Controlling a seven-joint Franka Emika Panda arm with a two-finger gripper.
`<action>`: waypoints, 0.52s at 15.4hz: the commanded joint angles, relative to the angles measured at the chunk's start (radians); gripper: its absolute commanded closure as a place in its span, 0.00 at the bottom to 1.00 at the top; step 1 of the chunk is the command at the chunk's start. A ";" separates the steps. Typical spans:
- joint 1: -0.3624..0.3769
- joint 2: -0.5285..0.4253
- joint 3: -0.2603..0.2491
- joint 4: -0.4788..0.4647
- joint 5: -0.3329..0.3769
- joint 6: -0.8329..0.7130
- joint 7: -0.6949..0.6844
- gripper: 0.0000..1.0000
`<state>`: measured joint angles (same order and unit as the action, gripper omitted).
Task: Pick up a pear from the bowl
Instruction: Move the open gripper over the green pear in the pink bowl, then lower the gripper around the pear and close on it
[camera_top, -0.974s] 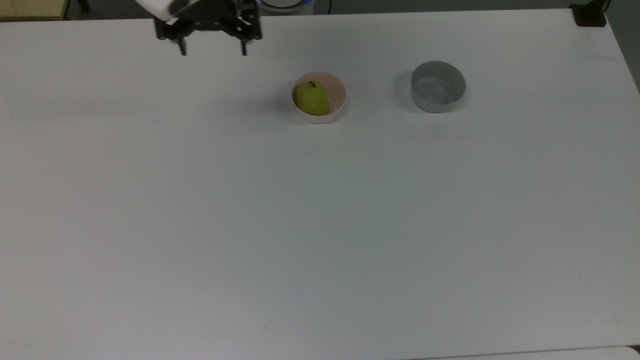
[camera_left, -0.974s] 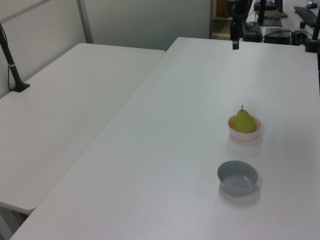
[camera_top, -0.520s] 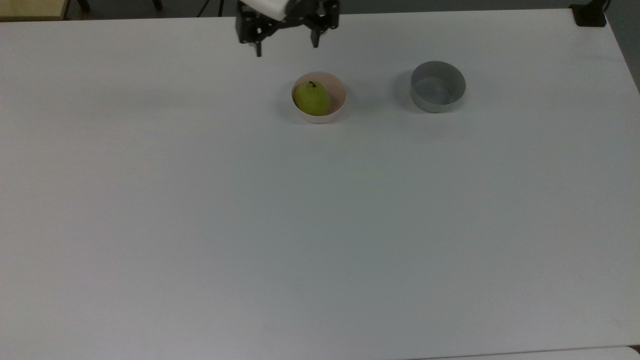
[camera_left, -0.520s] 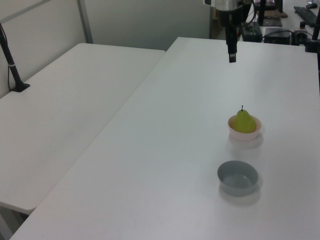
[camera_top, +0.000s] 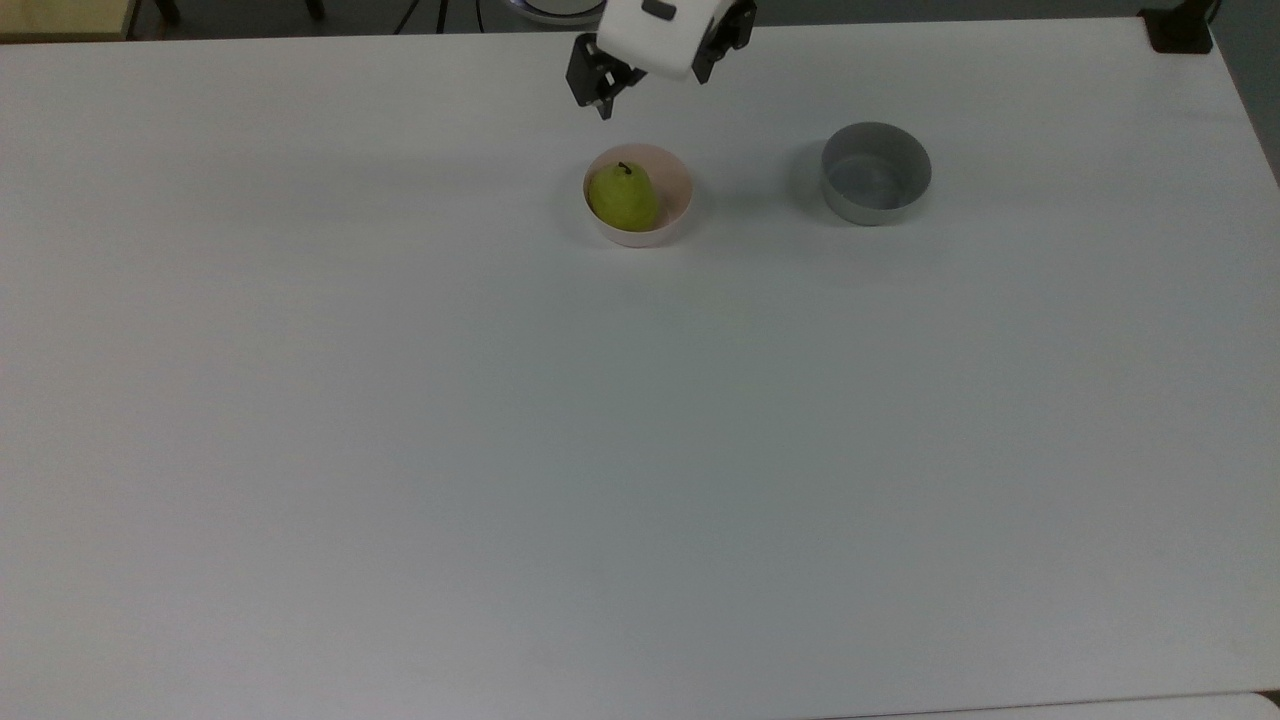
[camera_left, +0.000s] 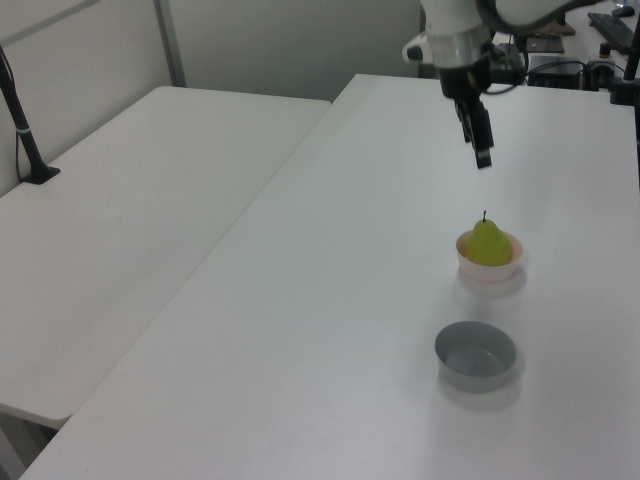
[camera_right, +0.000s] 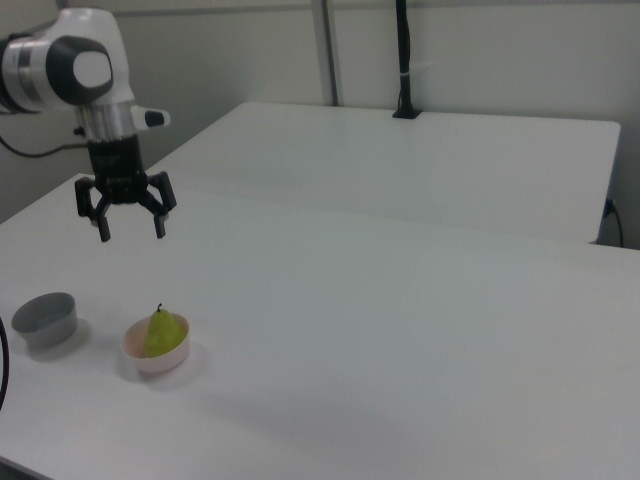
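Note:
A yellow-green pear (camera_top: 622, 197) with a short dark stem sits upright in the small pale pink bowl (camera_top: 681, 190) on the white table. My gripper (camera_top: 652, 97) hangs in the air just beyond the bowl toward the top view's upper edge, apart from it. In the right view the gripper (camera_right: 131, 235) is open, fingers pointing down, nothing between them, above and slightly to the right view's left of the pear (camera_right: 163, 333) and bowl (camera_right: 150, 361). From the left view the gripper (camera_left: 483, 157) appears edge-on above the pear (camera_left: 488, 243) and its bowl (camera_left: 490, 270).
A taller grey bowl (camera_top: 875, 175) stands empty to the top view's right of the pink bowl. A second white table (camera_left: 150, 200) adjoins this one, with a black post (camera_left: 25, 130) clamped at its far edge. A black clamp (camera_top: 1180, 30) sits at the top view's upper right corner.
The gripper has travelled to the top view's right along the far edge, and come lower and closer to the pink bowl. Pear and bowls have not moved.

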<state>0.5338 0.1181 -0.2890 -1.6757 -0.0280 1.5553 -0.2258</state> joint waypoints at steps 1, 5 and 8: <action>-0.029 -0.008 0.062 -0.139 0.005 0.124 -0.026 0.00; -0.044 0.044 0.068 -0.173 -0.009 0.160 -0.052 0.00; -0.044 0.058 0.068 -0.238 -0.044 0.239 -0.060 0.00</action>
<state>0.5024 0.1816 -0.2335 -1.8379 -0.0387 1.7052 -0.2571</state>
